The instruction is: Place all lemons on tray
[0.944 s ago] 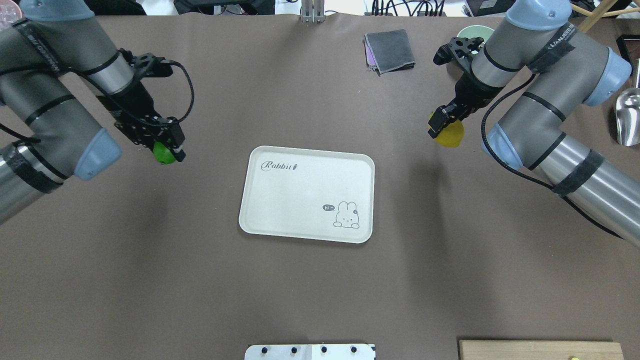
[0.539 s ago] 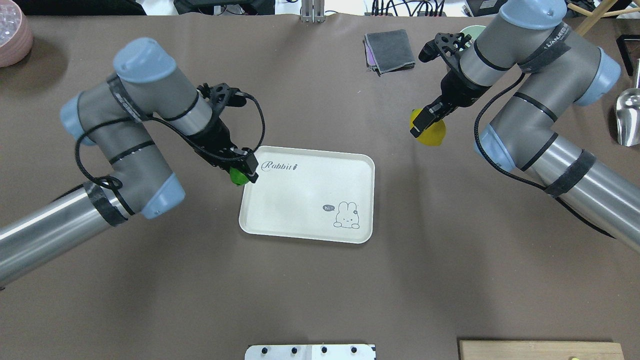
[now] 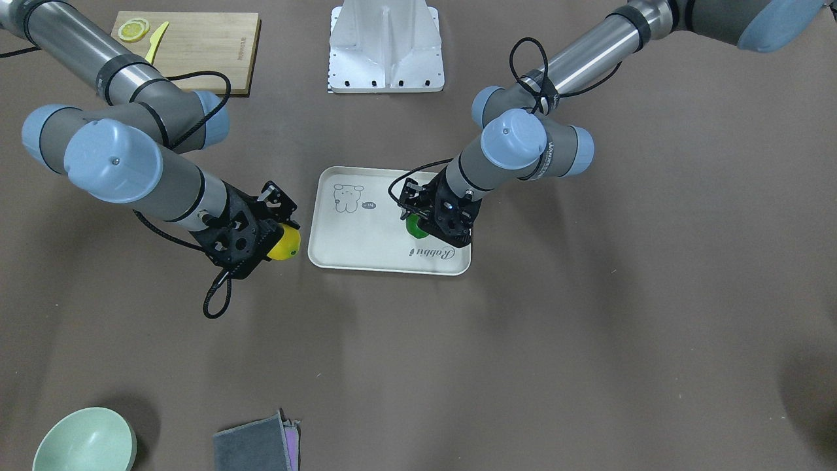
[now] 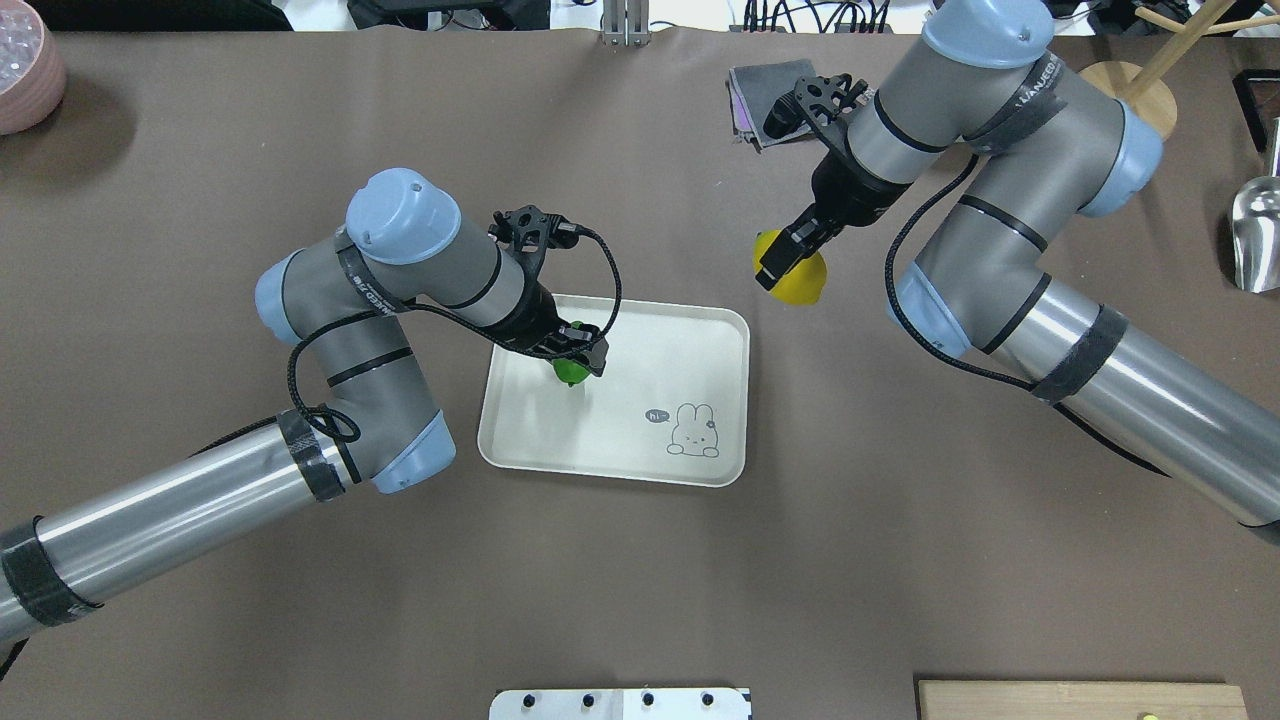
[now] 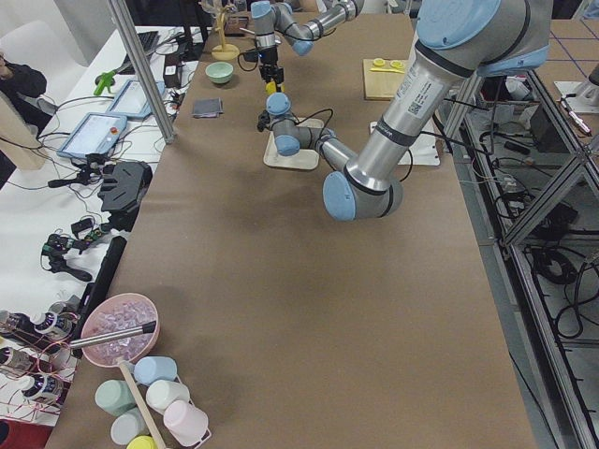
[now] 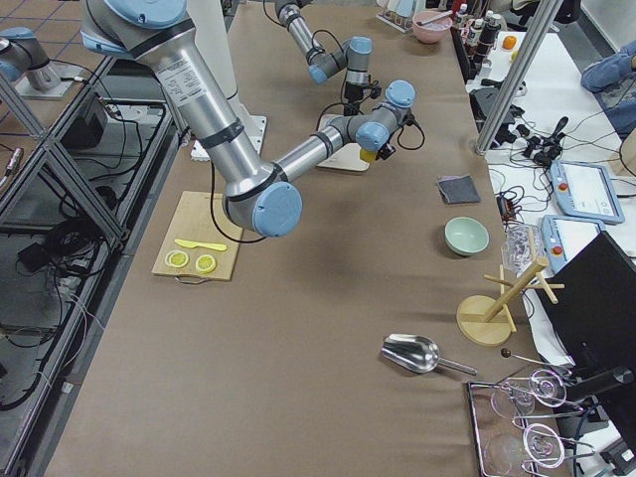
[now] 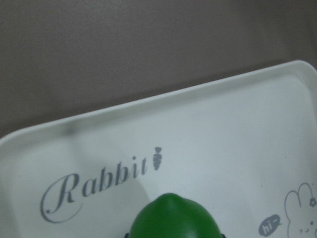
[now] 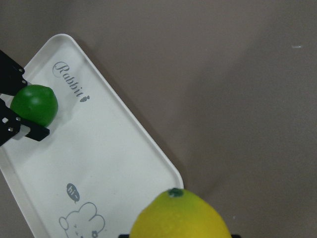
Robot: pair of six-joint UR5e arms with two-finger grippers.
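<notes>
The glossy green lemon is held in my shut left gripper just above the left part of the off-white tray, by the "Rabbit" script. It also shows in the left wrist view and the front view. The bright yellow lemon is held in my shut right gripper, above the table just beyond the tray's far right corner. In the right wrist view the yellow lemon fills the bottom edge, with the tray and the green lemon to its left.
A wooden cutting board with lemon slices lies near the robot's base on the right arm's side. A green bowl, a grey cloth, a pink bowl and a metal scoop sit at the table's edges.
My left gripper has carried the green lemon from over the table well left of the tray to above the tray. My right gripper has carried the yellow lemon further left, toward the tray's far right corner.
</notes>
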